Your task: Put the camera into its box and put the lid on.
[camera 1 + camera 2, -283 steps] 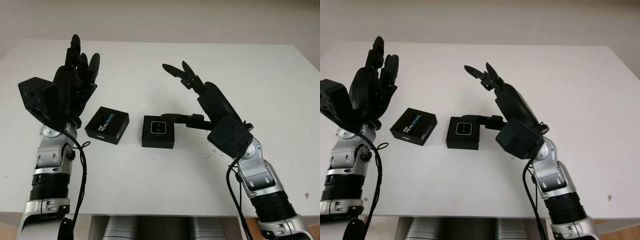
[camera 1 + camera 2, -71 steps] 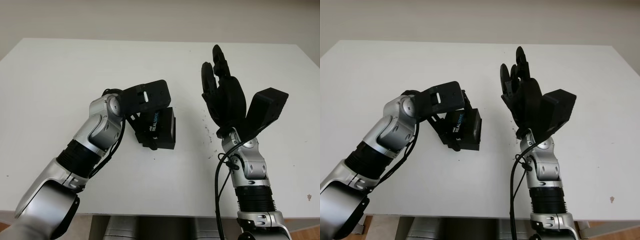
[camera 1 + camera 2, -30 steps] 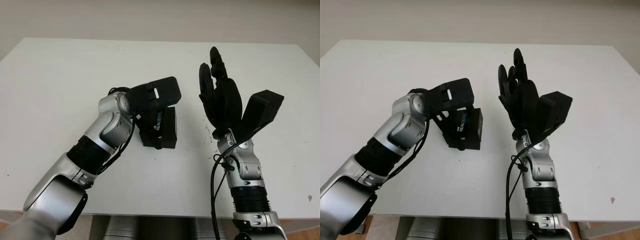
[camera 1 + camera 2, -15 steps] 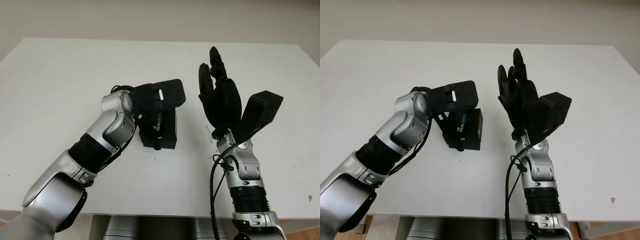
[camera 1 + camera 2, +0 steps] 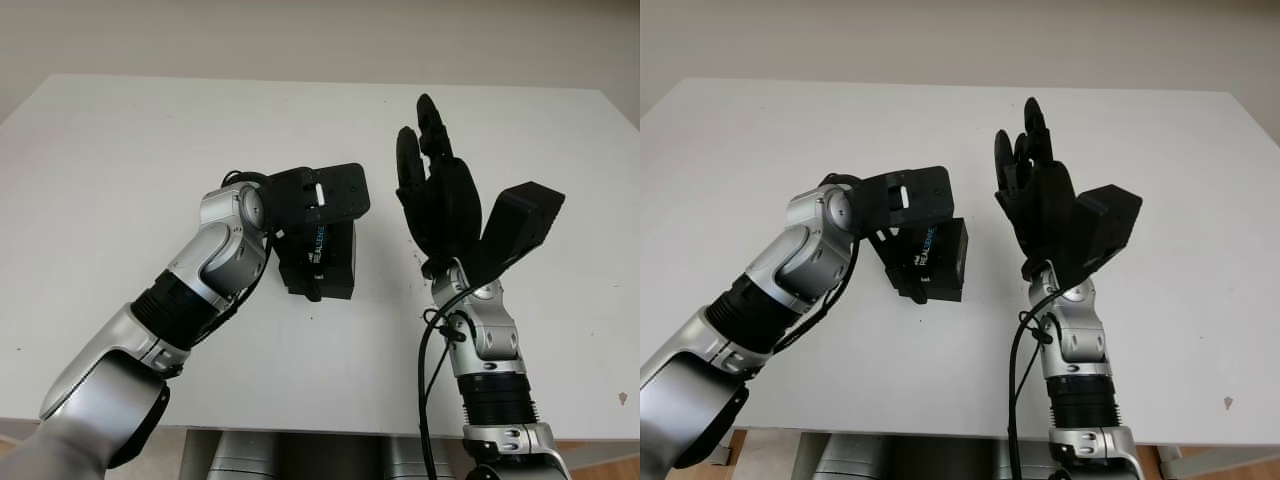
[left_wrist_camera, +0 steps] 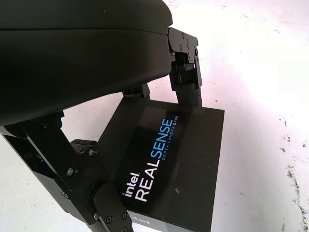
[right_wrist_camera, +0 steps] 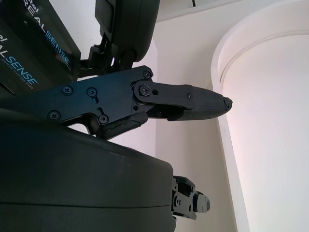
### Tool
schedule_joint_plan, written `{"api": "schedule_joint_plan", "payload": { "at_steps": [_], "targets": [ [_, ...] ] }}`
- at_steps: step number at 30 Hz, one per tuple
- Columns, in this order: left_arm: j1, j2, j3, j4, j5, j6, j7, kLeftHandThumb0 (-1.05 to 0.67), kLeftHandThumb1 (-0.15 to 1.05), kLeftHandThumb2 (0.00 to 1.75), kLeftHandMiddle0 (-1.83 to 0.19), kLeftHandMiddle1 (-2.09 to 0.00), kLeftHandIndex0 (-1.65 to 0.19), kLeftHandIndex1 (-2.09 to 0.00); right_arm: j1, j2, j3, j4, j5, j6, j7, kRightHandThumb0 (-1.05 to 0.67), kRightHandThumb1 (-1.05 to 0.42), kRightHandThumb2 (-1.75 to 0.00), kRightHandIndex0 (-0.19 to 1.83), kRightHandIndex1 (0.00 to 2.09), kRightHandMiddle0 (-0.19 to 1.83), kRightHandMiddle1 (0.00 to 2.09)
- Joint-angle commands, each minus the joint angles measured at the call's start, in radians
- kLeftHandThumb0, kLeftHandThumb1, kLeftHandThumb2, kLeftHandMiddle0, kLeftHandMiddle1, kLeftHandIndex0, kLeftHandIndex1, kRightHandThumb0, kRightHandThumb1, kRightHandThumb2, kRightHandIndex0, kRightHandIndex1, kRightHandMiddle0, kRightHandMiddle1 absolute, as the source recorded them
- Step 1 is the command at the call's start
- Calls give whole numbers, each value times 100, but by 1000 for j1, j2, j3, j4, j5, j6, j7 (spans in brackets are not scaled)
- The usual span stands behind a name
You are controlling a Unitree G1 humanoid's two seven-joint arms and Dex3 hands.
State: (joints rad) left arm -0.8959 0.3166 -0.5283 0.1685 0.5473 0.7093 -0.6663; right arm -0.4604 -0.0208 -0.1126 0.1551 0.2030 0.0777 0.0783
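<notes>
Left hand (image 5: 318,205) now presses lid (image 5: 328,255) flatter onto box.

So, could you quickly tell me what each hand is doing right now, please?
Left hand: fingers closed on the lid, over the box.
Right hand: open, raised beside the box.

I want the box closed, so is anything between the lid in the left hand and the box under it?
Nothing visible. The left hand holds the lid right over the box. The right hand is raised, open, off to the side.
</notes>
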Motion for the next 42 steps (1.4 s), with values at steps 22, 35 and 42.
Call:
{"api": "schedule_joint_plan", "payload": {
  "at_steps": [22,35,42],
  "targets": [
    [-69,-42,-115,-45,-26,142,-199,-52,101,5,19,-49,19,-8,-23,4,2,9,-7,0,-5,-64,-105,-45,-16,5,-14,23],
    [-103,-6,-166,-37,-27,127,-276,-53,99,5,19,0,19,0,-26,-5,3,4,-16,1,1,-66,-105,-45,-16,6,-16,26],
    [-93,33,-186,-36,-1,50,-275,-58,102,6,19,0,19,0,-26,-13,-1,5,-13,3,14,-64,-105,-46,-17,5,-17,26]
  ]
}}
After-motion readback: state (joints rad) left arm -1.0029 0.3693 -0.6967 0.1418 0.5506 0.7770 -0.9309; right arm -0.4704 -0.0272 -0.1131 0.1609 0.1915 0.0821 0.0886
